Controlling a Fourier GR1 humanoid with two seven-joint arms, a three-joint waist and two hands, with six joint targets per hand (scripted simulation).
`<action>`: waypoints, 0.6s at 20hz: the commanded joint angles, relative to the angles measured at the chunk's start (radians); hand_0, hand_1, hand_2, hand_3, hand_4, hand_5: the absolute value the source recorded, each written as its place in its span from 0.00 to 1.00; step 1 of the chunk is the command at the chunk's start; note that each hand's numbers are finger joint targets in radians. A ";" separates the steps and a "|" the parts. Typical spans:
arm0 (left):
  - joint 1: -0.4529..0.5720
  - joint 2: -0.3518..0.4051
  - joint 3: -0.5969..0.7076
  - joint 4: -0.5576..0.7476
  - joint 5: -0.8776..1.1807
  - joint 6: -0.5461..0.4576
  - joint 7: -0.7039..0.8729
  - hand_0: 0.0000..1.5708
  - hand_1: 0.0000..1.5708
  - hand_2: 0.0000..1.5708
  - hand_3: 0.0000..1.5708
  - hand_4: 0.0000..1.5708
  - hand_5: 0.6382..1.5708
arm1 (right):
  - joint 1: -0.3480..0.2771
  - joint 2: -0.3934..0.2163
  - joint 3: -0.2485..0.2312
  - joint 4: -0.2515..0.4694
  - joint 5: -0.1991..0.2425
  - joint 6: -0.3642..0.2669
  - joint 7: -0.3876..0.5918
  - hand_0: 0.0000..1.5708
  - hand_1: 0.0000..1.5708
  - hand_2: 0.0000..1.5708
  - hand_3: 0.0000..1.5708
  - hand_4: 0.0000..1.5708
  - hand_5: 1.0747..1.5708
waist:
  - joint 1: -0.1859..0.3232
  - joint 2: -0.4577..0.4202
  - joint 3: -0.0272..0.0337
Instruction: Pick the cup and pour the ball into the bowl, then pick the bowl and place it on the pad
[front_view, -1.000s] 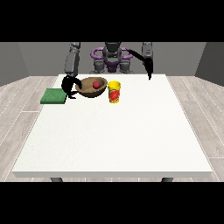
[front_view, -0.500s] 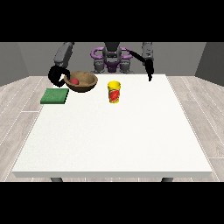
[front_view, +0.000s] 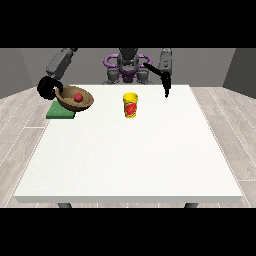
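A brown bowl (front_view: 75, 99) with a red ball (front_view: 78, 97) inside it hangs tilted just above the green pad (front_view: 60, 111) at the table's far left. The hand at the view's left (front_view: 48, 86) is curled round the bowl's left rim and holds it up. A yellow cup (front_view: 130, 105) with a red label stands upright on the white table (front_view: 130, 150), right of the bowl and apart from it. The hand at the view's right (front_view: 166, 88) hangs above the table's far right part, fingers pointing down, holding nothing.
The robot's purple and grey torso (front_view: 128, 67) stands behind the table's far edge. Grey wooden floor surrounds the table on all sides.
The hand at the view's left has lifted the bowl with the ball and carried it leftward, from beside the cup to above the green pad. The cup has stayed put, and the other hand has moved a little.
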 joint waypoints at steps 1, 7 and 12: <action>-0.044 -0.024 0.008 0.049 -0.027 0.036 -0.018 0.00 0.00 0.00 0.00 0.00 0.09 | -0.017 0.024 0.014 0.009 -0.003 -0.003 -0.011 1.00 1.00 1.00 0.55 0.56 1.00 | -0.016 0.019 -0.0003; -0.073 0.006 0.005 -0.094 -0.057 0.068 -0.060 0.00 0.00 0.00 0.00 0.00 0.07 | -0.027 -0.156 -0.098 0.138 -0.072 0.205 -0.123 1.00 1.00 1.00 0.42 0.55 1.00 | 0.025 0.226 0.0017; -0.047 -0.039 -0.069 -0.245 -0.115 0.114 -0.017 0.00 0.00 0.00 0.00 0.00 0.07 | -0.097 -0.207 -0.143 0.221 -0.098 0.244 -0.170 1.00 1.00 1.00 0.00 0.54 1.00 | 0.032 0.331 0.0027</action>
